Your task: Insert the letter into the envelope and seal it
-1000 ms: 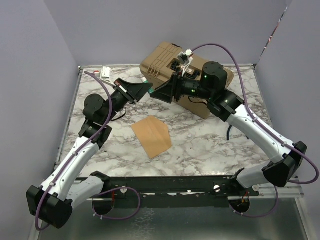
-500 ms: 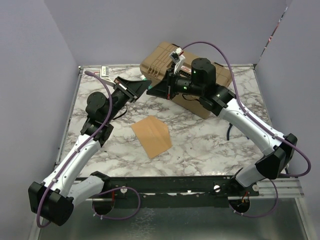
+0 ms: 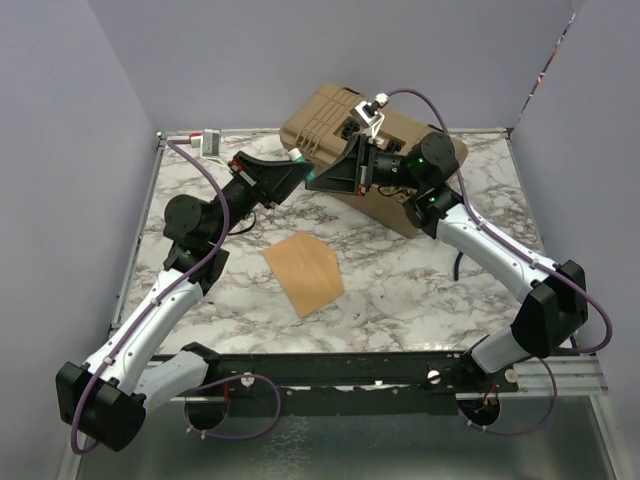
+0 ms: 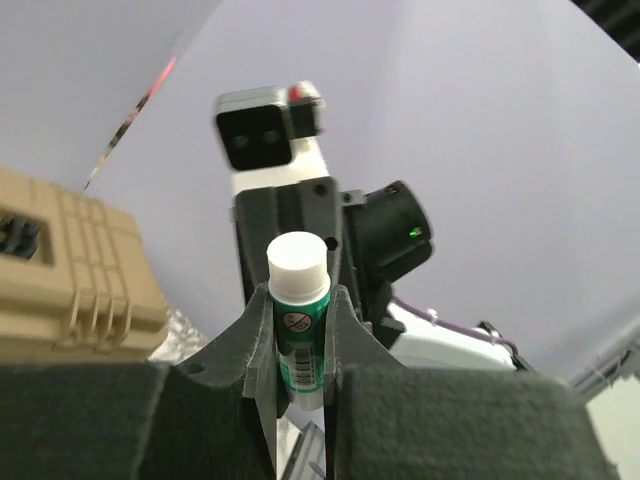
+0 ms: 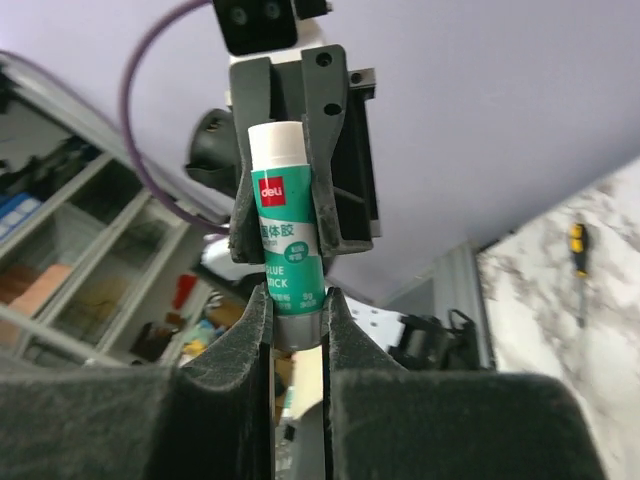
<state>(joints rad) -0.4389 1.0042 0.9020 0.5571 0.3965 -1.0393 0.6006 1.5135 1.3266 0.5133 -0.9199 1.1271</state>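
Lavender-grey walls (image 3: 300,60) close in three sides. My right wrist view catches blurred shelving (image 5: 70,260) with clutter off to one side. The table (image 3: 440,280) is white marble print with grey veins and metal trim at the edges. A black rail (image 3: 340,362) runs across the near edge where my arms bolt on. Both arms reach up and inward, tips meeting in the air at the back of the table. A tan hard case (image 3: 325,120) sits back centre, angled, just behind that meeting point. The envelope (image 3: 303,272) lies flat on the marble mid-table, between the two arms. It is orange-brown, nothing touches it, and it is well apart from both grippers. My left gripper (image 4: 298,300) is clamped on the glue stick (image 4: 298,330), with the green body between the fingers and a white end sticking out. My right gripper (image 5: 293,300) is pinched on the other end of the same stick, so it bridges the two. A small yellow-and-black screwdriver (image 5: 578,245) lies on the marble, seen only from the right wrist.
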